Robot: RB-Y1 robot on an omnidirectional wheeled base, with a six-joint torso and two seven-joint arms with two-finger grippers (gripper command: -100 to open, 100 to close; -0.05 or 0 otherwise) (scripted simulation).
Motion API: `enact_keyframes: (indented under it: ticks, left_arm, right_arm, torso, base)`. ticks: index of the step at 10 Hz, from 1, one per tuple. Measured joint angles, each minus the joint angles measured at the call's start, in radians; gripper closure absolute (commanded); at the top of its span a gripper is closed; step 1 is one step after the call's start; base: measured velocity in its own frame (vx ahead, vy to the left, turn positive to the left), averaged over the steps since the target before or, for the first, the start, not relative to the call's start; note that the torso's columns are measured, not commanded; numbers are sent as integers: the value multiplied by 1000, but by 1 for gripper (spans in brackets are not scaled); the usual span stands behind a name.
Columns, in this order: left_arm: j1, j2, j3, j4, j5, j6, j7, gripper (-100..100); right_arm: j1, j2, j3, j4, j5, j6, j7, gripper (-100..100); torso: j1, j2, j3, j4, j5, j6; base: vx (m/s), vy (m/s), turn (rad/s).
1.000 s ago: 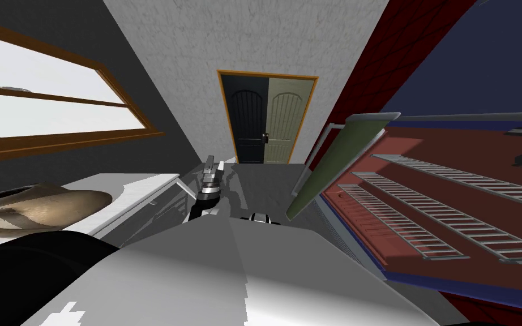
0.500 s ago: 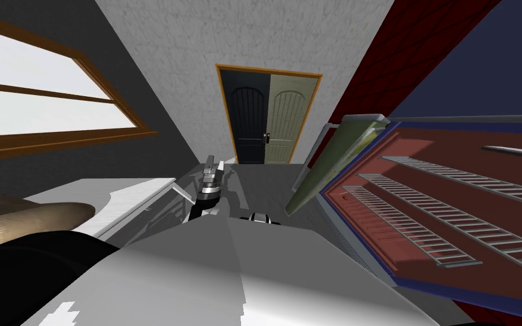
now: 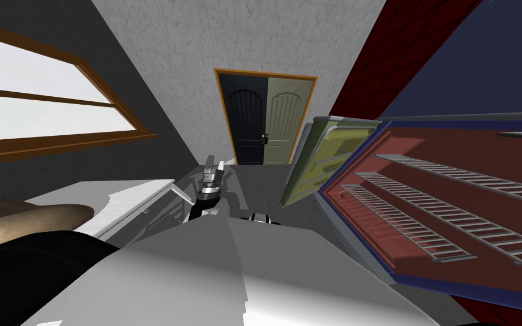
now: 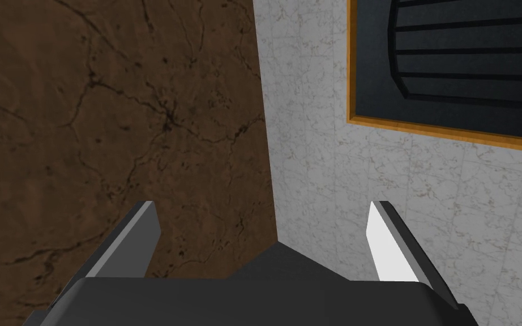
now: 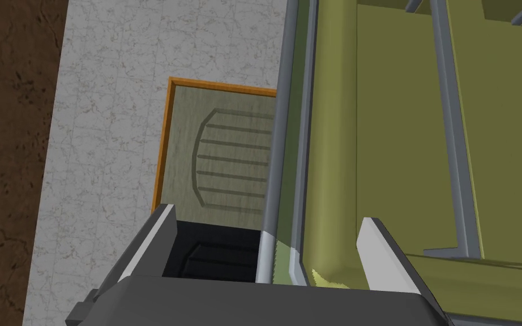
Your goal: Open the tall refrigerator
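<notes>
the tall refrigerator (image 3: 469, 155) stands open, its olive-green door (image 3: 323, 161) swung out, red inside.

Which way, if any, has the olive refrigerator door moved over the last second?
Yes. The olive refrigerator door has swung wider open, away from the red shelved interior and toward the orange-framed doorway, now showing its inner face.

Matt refrigerator door (image 3: 319, 161), metallic wire shelves (image 3: 407, 222)

The head camera looks steeply down and forward at the far double door (image 3: 265, 120). The left wrist camera faces that door's dark leaf (image 4: 458, 62); the right wrist camera, close against the olive refrigerator door (image 5: 396, 141), sees the pale leaf (image 5: 226, 153). All three share the double door.
</notes>
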Motion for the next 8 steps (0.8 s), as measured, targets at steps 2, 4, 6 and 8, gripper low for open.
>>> enact_keyframes:
  ticks: [2, 4, 6, 8]
  left_arm:
    - [0, 0, 0, 0, 0, 0, 0, 0]
    - [0, 0, 0, 0, 0, 0, 0, 0]
    - [0, 0, 0, 0, 0, 0, 0, 0]
    - [0, 0, 0, 0, 0, 0, 0, 0]
  right_arm:
    - [10, -39, -39, 3, 7, -29, -37, -100]
    - [11, -41, -41, 3, 7, -32, -41, 0]
    - [11, -41, -41, 3, 7, -32, -41, 0]
    - [11, -41, -41, 3, 7, -32, -41, 0]
  torso:
    - [-2, 1, 1, 0, -1, 0]
    - [-2, 2, 1, 1, -1, 0]
    - [-1, 1, 1, 0, -1, 0]
    - [-1, 1, 1, 0, -1, 0]
  base:
    - [1, -5, -10]
    - [0, 0, 0]
    - [0, 0, 0]
    - [0, 0, 0]
